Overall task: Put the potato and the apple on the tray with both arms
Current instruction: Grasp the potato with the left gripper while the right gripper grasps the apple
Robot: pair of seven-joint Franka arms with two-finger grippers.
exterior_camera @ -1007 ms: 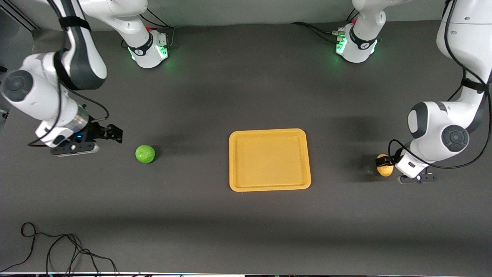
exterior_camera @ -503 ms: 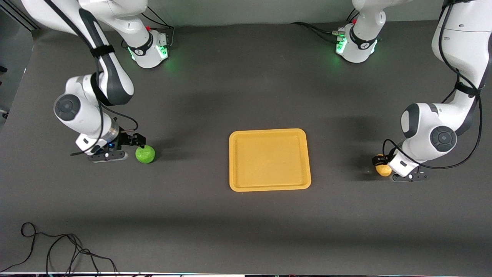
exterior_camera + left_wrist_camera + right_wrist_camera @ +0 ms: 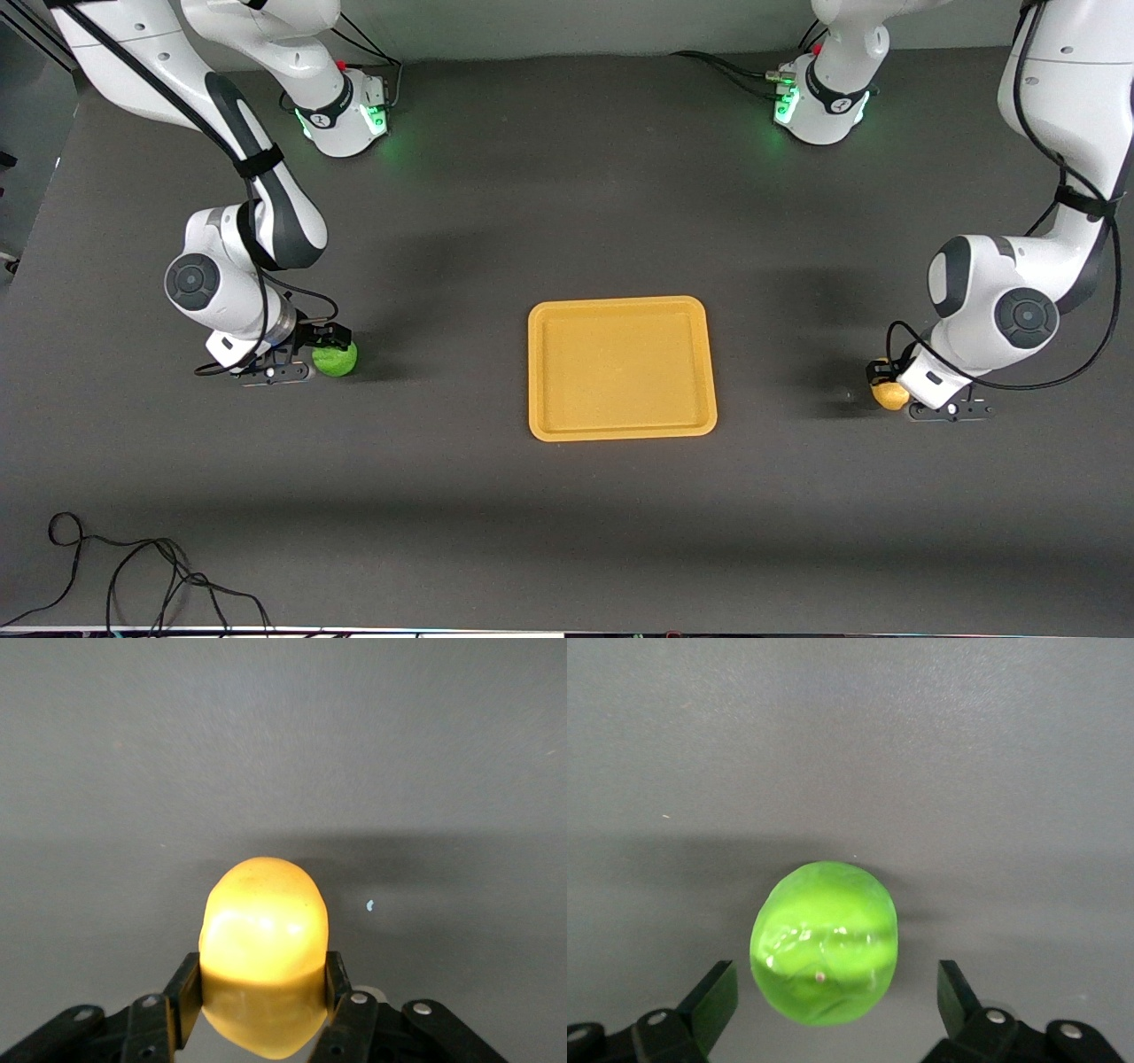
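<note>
from the front view i see the tray (image 3: 622, 368) lying bare in the middle of the table (image 3: 567, 221), same spot as before. the apple (image 3: 337, 359) sits toward the right arm's end, level with the tray, and has not shifted. the right gripper (image 3: 326, 347) has come down from well above a second ago and now sits down around the apple. the potato (image 3: 887, 391) lies near the edge at the left arm's end, with the left gripper (image 3: 890, 383) low on it, about where it was half a second ago.

in the left wrist view the left gripper (image 3: 262, 997) has its fingers (image 3: 186, 997) pressed on both sides of the potato (image 3: 263, 948), holding it.

in the right wrist view the right gripper (image 3: 833, 1001) stands wide, fingers (image 3: 713, 1001) clear of the apple (image 3: 824, 942) on either side.
</note>
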